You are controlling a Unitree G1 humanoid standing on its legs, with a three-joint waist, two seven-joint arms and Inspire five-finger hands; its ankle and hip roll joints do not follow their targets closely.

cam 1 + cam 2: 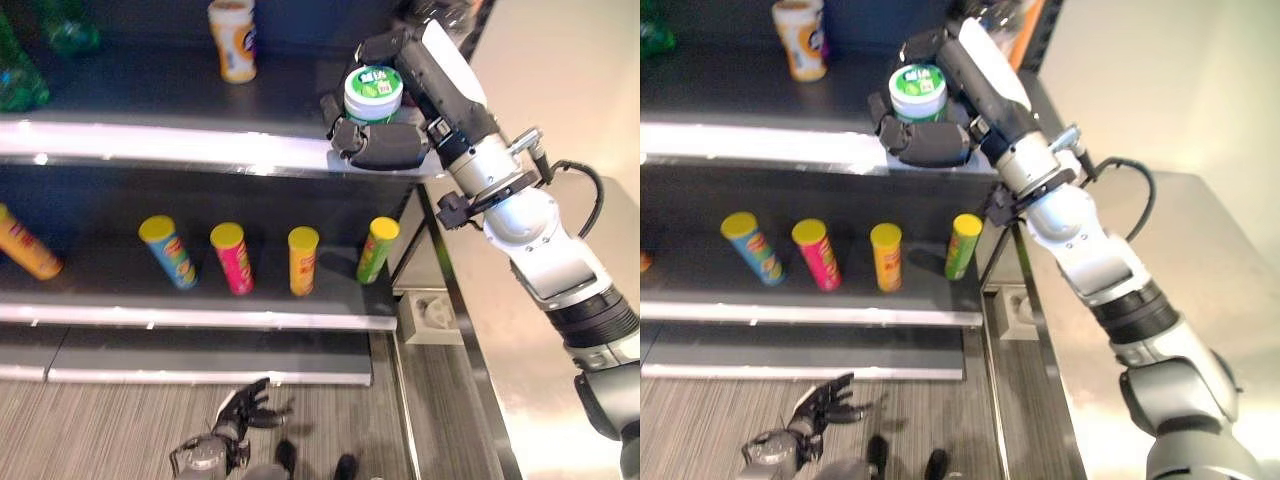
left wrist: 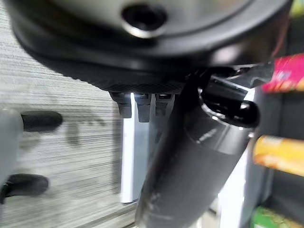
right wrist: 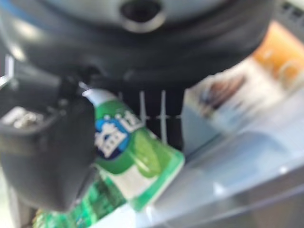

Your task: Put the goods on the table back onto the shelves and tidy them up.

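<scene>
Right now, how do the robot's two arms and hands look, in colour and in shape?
The right arm is made of rounded silver-grey segments with dark joint bands, and a black cable loops beside its wrist. The right hand is dark with a white panel on its back. The left hand is dark too, with slender fingers, on a grey wrist.

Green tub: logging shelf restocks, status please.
Right hand fingers curled round green tub, at upper shelf front edge. Left hand low, open, idle. Nothing in the way.

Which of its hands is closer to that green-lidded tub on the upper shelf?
Right. The right hand is curled round the green-lidded tub; the left hand hangs low over the floor, below the shelves.
</scene>
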